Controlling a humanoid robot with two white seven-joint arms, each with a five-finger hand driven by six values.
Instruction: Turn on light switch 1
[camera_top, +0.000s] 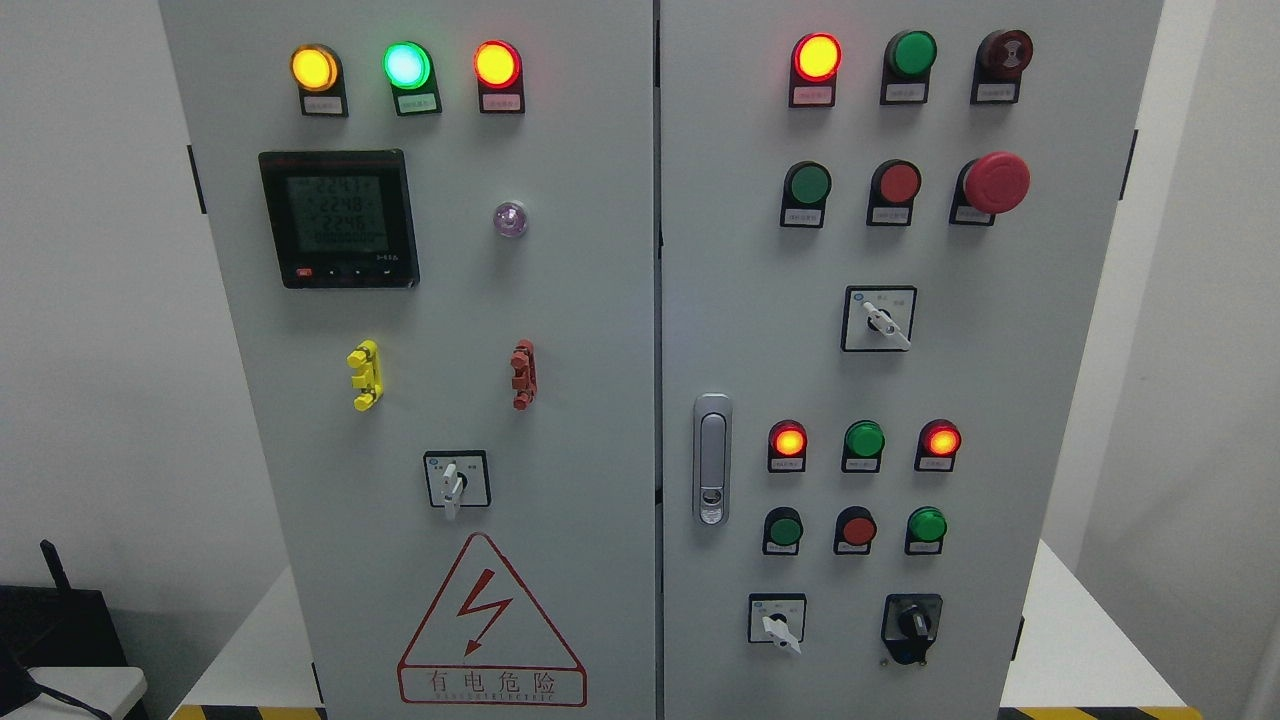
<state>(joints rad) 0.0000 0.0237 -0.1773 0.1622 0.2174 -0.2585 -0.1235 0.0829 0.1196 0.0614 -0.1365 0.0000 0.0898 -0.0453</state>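
You see no robot hand in frame, so its fingers cannot be judged; which control on the cabinet (560, 300) is light switch 1 is unclear, its labels too small to read.

Bright, even light; sharp focus; lit lamps (817, 56) bloom slightly.

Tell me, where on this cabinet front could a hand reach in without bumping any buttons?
Bare patches: the left door between the purple lamp and the red clip; the right door beside the door handle, below the green button. Crowded: the top lamp rows and the button cluster at lower right.
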